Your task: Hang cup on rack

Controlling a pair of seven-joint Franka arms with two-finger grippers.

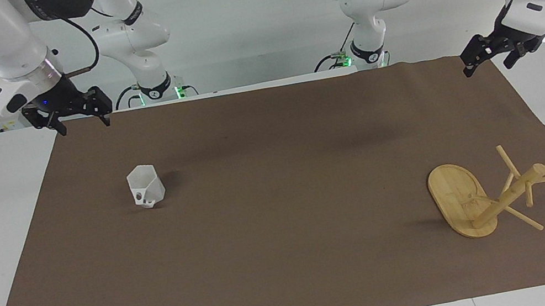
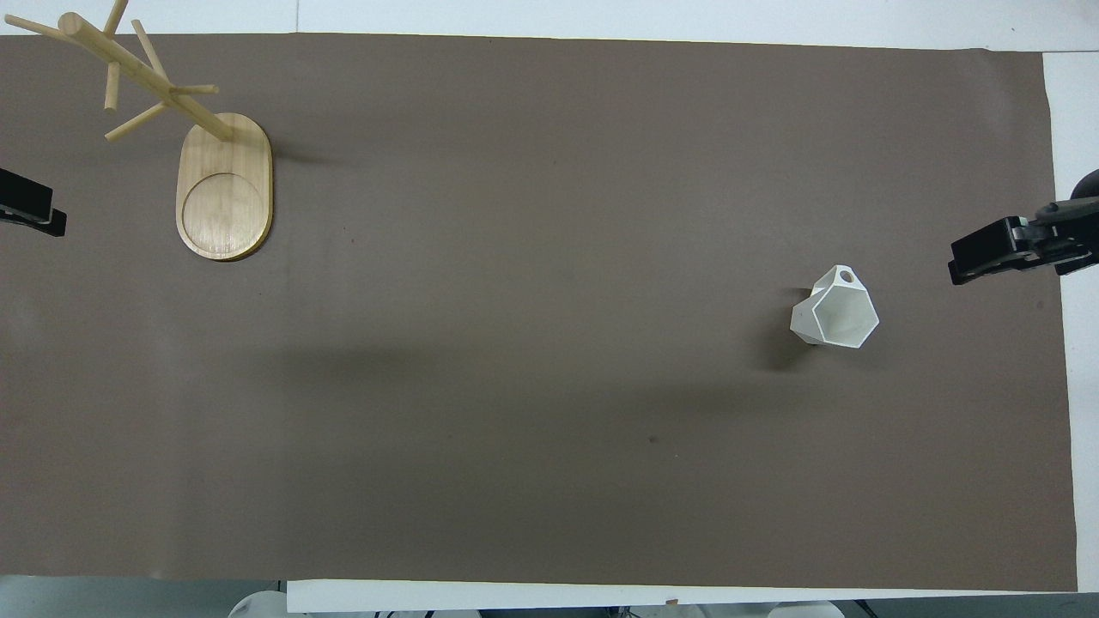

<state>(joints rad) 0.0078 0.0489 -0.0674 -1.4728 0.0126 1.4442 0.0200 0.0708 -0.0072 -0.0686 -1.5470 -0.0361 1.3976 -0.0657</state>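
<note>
The right gripper [image 1: 80, 118] hangs with fingers spread over the mat's [image 1: 291, 262] right-hand side, holding nothing. The cup [image 1: 146, 186] stands upright on the mat, well apart from those fingers. The rack [image 1: 460, 198] stands at the left arm's end, well clear of the left gripper [image 1: 492, 59], whose fingers are spread and empty.

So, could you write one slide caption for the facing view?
Before grasping: both open grippers, right and left, hang raised; white cup and bamboo rack stand apart.
</note>
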